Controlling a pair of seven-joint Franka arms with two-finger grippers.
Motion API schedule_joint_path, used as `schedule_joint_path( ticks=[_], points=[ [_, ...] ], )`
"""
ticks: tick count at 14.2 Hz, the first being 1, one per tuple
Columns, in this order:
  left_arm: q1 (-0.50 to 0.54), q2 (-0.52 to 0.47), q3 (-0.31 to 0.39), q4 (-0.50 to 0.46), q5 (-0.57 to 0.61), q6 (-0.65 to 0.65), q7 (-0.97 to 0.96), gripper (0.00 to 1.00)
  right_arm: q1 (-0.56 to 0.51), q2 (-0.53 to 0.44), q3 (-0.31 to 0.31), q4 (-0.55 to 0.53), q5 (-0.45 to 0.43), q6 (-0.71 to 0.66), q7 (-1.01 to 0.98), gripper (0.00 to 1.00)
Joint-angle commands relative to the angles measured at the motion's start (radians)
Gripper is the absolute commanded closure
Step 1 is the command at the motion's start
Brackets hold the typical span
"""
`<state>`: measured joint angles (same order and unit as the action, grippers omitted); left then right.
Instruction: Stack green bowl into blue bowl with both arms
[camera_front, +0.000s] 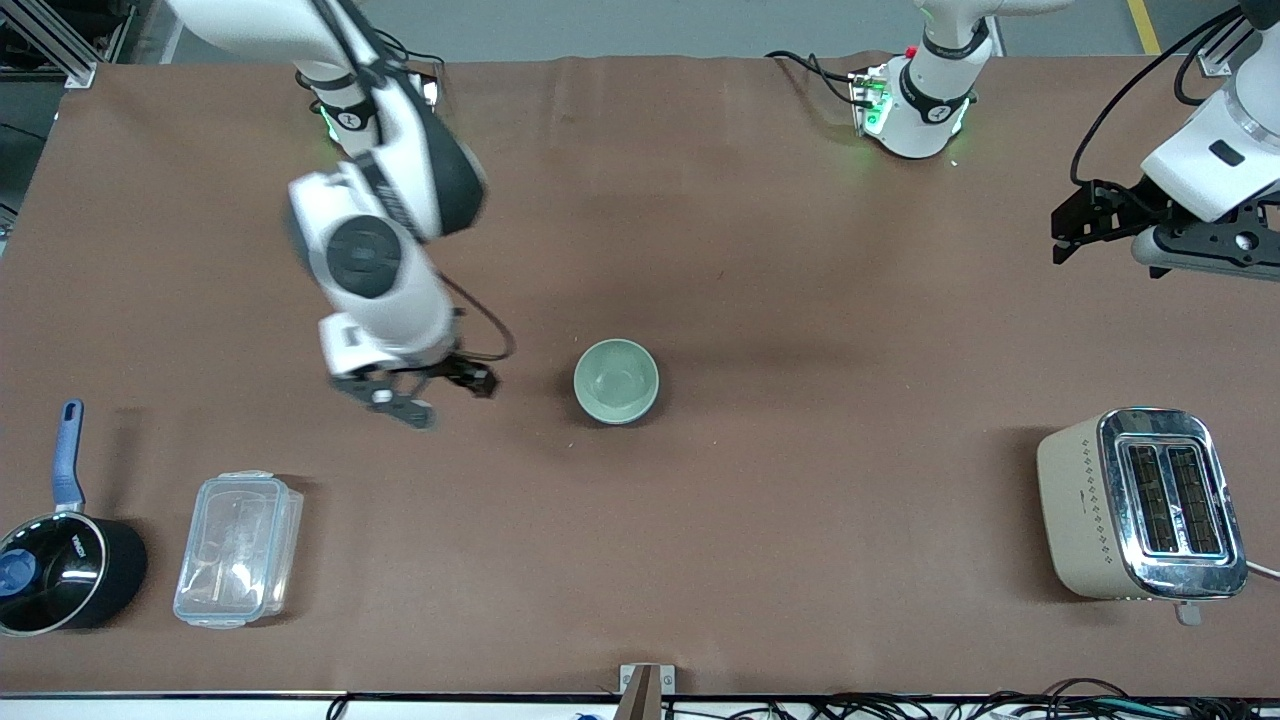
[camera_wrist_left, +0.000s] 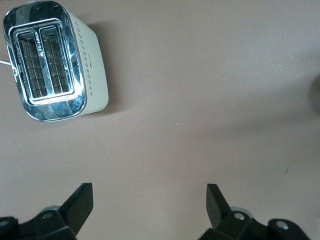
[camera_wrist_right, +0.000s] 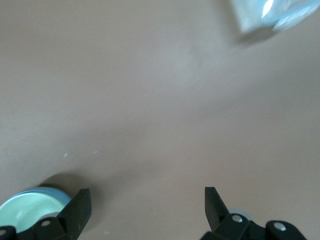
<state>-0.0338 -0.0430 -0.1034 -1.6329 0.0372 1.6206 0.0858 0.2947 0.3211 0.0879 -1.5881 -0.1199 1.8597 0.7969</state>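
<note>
Front view: green bowl (camera_front: 616, 381) sits mid-table on the brown mat (camera_front: 760, 480), round, matte, smooth, nothing inside it. A thin blue rim shows under its lower edge, so it appears nested in the blue bowl (camera_front: 618, 418). My right gripper (camera_front: 425, 393) hangs over bare mat beside the bowls, toward the right arm's end. My left gripper (camera_front: 1068, 235) waits high over the left arm's end of the table. Nearer the camera at that end: a cream toaster (camera_front: 1140, 505) with a chrome top and two slots. At the right arm's end: a black saucepan (camera_front: 62, 570) with a blue handle, and beside it a clear plastic box (camera_front: 238, 548), lidded; its contents I cannot make out.

Left wrist view: my fingers (camera_wrist_left: 80, 205) are spread wide, holding nothing, over plain mat; toaster in sight.

Right wrist view: fingers (camera_wrist_right: 77, 210) wide apart, empty. Pale green bowl interior ringed by blue rim shows at the edge, just beside one finger, not touching.
</note>
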Motion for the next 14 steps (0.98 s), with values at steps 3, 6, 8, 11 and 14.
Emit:
schedule_joint_path(
  ticks=[3,6,8,11,14],
  points=[
    [-0.008,0.006,0.001,0.016,-0.014,-0.005,0.009,0.00,-0.178,-0.193,-0.002,-0.041,-0.009,-0.091,-0.325,0.00],
    [-0.006,0.002,-0.004,0.016,-0.008,-0.011,0.006,0.00,-0.184,-0.290,-0.098,-0.032,-0.007,-0.161,-0.470,0.00],
    [-0.003,-0.001,-0.001,0.018,-0.008,-0.034,0.005,0.00,-0.189,-0.326,-0.161,0.002,0.005,-0.232,-0.554,0.00],
    [-0.005,0.000,-0.001,0.034,-0.006,-0.034,0.003,0.00,-0.251,-0.329,-0.172,0.094,0.016,-0.359,-0.698,0.00],
    [-0.009,0.005,-0.002,0.044,-0.005,-0.034,0.005,0.00,-0.269,-0.324,-0.182,0.122,0.068,-0.381,-0.775,0.00]
  ],
)
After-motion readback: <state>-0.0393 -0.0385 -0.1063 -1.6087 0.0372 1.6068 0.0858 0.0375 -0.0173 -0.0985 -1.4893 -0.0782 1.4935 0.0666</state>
